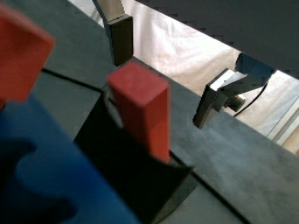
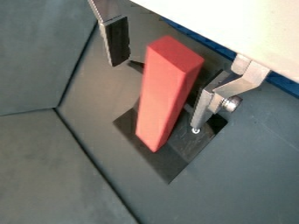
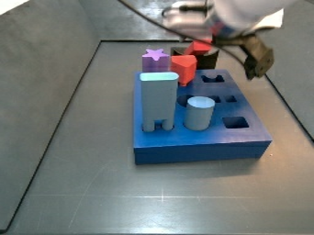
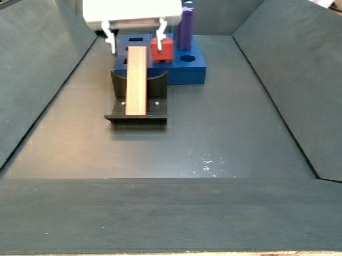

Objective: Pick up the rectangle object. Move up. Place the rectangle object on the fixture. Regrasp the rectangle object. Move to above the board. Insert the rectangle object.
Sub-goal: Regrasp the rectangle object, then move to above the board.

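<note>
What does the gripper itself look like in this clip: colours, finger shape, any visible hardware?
The gripper, above the red block leaning in the fixture, has flat silver metal fingers faced with dark pads. One finger's bracket carries a visible screw. In a side view its body is a white housing. A black cable is visible, but no markings can be made out.

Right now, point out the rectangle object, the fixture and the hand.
rectangle object (image 2: 163, 92), wrist view, long red face.
fixture (image 4: 135, 117), side view, front wall.
hand (image 2: 158, 59), wrist view, midway between fingertips, open around the block.
</note>
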Robot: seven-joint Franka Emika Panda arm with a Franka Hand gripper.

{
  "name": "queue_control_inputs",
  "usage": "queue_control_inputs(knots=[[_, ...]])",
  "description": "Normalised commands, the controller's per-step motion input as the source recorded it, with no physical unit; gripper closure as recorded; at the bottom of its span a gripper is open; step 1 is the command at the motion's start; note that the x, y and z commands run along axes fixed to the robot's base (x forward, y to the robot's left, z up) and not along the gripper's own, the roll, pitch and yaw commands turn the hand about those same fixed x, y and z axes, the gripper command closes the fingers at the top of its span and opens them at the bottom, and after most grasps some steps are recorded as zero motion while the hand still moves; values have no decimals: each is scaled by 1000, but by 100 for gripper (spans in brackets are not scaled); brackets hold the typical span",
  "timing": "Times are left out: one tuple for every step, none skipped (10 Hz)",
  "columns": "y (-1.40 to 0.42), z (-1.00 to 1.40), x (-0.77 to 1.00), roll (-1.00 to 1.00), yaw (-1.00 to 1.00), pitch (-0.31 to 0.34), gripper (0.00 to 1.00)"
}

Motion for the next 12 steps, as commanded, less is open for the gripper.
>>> queue_control_inputs(knots=[[2, -307, 82, 72, -21, -8, 0], [1, -206, 78, 73, -17, 3, 0], [0, 0, 0, 0, 0, 0, 100], [-250, 1000, -129, -128, -133, 6, 100], [-246, 1000, -132, -125, -128, 14, 100], [-231, 1000, -132, -116, -114, 25, 100], [-203, 1000, -124, -111, -80, 74, 100], [-197, 1000, -122, -98, -65, 93, 100], [-182, 1000, -115, -70, -32, 118, 100], [-175, 1000, -112, -57, -7, 130, 100], [-162, 1000, -108, -47, 27, 122, 100], [-156, 1000, -105, -49, 42, 114, 100]])
